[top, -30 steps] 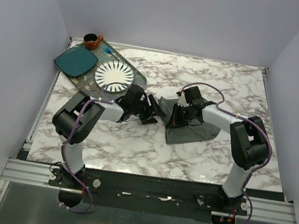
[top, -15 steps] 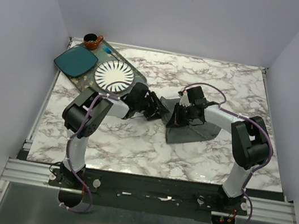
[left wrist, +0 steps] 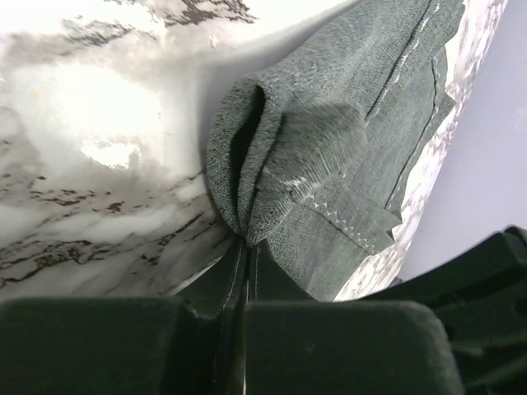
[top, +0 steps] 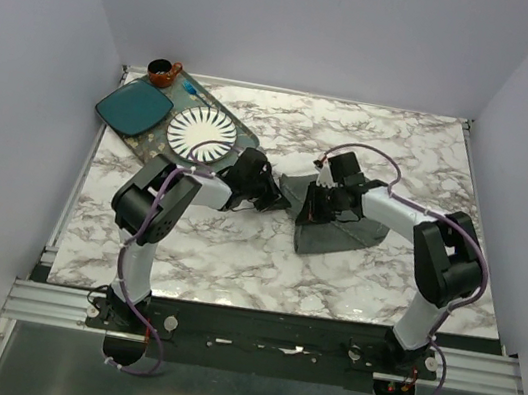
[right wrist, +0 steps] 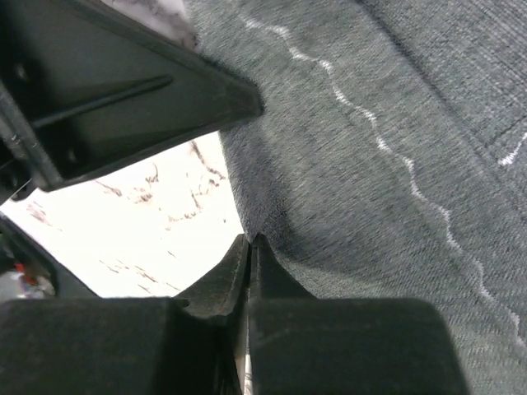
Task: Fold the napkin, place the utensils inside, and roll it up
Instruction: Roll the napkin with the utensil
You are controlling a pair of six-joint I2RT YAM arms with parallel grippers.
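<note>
1. Far left first: at the back corner of the bench [top: 234, 253] I've got a tray [top: 147, 144] carrying a teal plate [top: 132, 107], a white plate [top: 200, 134] with ribbed rays, and a small brown cup [top: 163, 71] at the far end.
2. Next across, the left arm reaches in toward the middle, its wrist passing just beside the tray's near corner.
3. The left fingers [left wrist: 245, 243] are clenched on the napkin [top: 339, 232]. On the wrist camera I see a bunched pleat of grey cloth pinched right at the tips, with the fold standing up off the marble.
4. The napkin itself lies mid-bench, a touch right of centre. It is dark grey and folded into a rough wedge, its left corner at the left arm's tips and part of it under the right arm.
5. The right fingers [right wrist: 249, 243] are down on the cloth just right of the left pair. They're squeezed together too, nipping the napkin's edge, and the other arm's black housing fills the upper left of that view.
</note>
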